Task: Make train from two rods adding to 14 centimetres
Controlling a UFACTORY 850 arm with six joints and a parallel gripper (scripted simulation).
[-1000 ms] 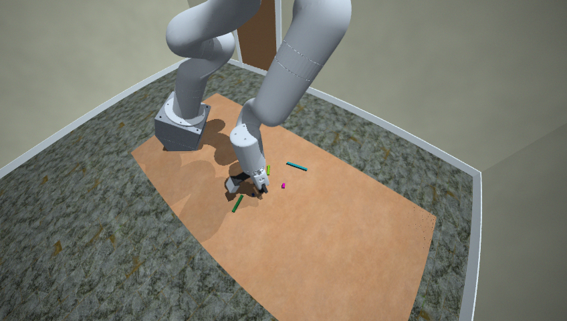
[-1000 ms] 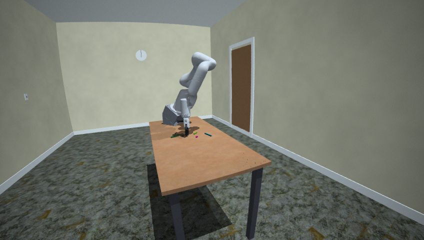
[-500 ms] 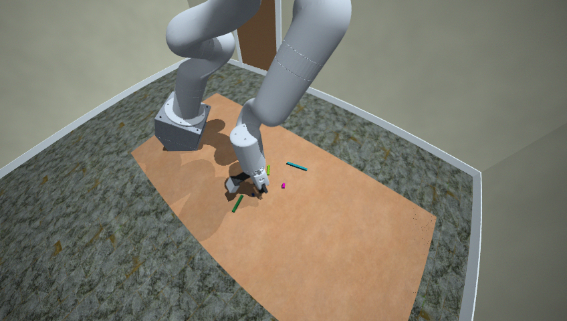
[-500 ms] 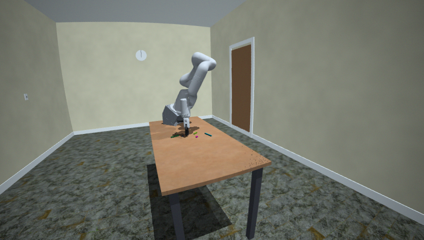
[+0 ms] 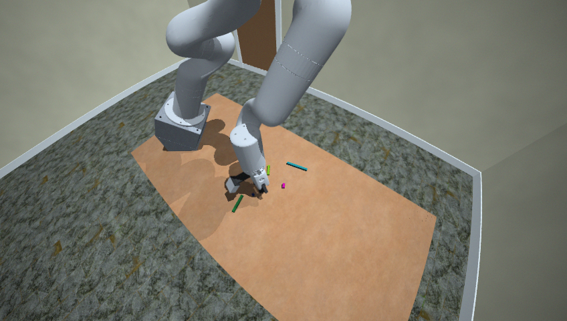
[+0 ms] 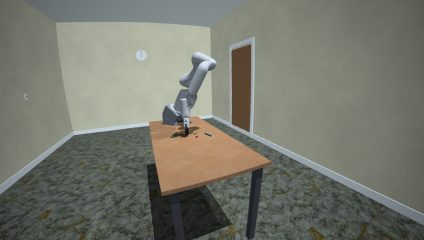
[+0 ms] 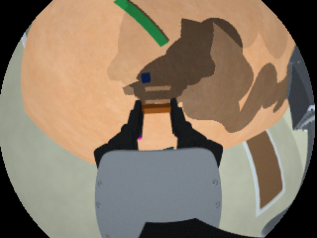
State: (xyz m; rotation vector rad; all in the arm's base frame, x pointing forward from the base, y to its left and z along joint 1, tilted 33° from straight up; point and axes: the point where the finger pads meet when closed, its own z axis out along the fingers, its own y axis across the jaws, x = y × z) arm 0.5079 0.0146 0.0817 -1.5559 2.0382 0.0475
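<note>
Tool (image 7: 157, 110) clamped on orange rod (image 7: 155, 110) above tan wooden table (image 6: 208, 160), mottled stone floor (image 6: 74, 190), beige walls.

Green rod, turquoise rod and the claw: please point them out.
green rod (image 5: 237, 202), top view, its middle.
turquoise rod (image 5: 296, 166), top view, its middle.
claw (image 7: 157, 107), wrist view, between its fingertips.

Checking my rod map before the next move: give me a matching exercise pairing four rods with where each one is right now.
Rods:
1. orange rod
2. green rod
3. turquoise rod
4. blue rod

Places:
A. flat on the table, farthest to the right in the top view
B. clamped between the fingers of the gripper
C. in the arm's shadow, just ahead of the fingertips in the wrist view
D. flat on the table, lowest in the top view, at the shadow's edge

Pairs: 1-B, 2-D, 3-A, 4-C
</note>
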